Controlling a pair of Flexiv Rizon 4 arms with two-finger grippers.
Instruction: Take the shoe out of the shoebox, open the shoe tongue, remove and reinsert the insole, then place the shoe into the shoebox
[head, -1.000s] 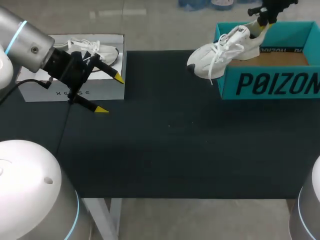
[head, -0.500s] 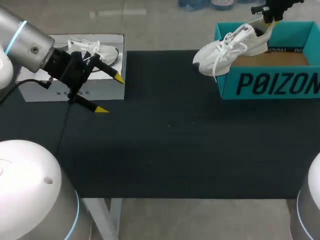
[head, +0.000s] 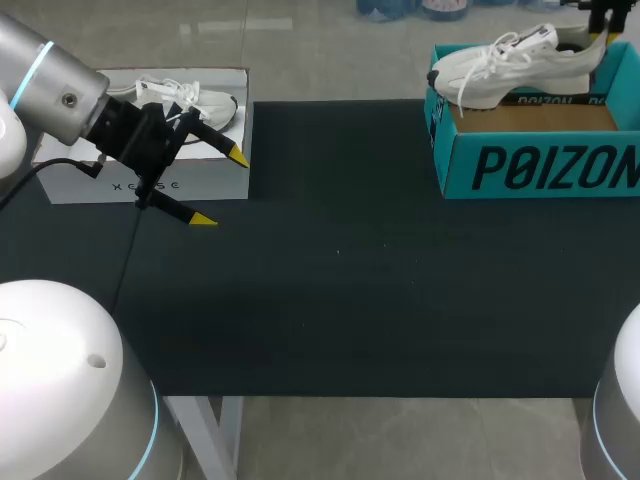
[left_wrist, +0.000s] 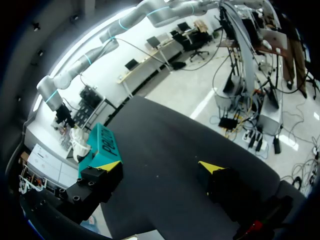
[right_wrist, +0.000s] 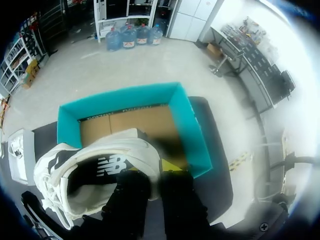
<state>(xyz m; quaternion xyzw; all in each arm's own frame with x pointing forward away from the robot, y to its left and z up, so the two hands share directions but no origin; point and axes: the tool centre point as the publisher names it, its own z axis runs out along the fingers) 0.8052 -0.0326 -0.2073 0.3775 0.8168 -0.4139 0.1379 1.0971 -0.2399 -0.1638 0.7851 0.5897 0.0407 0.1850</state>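
White box (head: 85, 185) under and behind the left gripper (head: 220, 188), white sneaker (head: 205, 103) lying on top; dark table mat (head: 340, 290) beneath and ahead of its fingers.

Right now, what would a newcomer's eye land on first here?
The white sneaker, held by its heel in the right gripper over the open teal shoebox at the table's far right. Next, the left gripper, wide open, hovering beside a white box at far left with a second sneaker on it.
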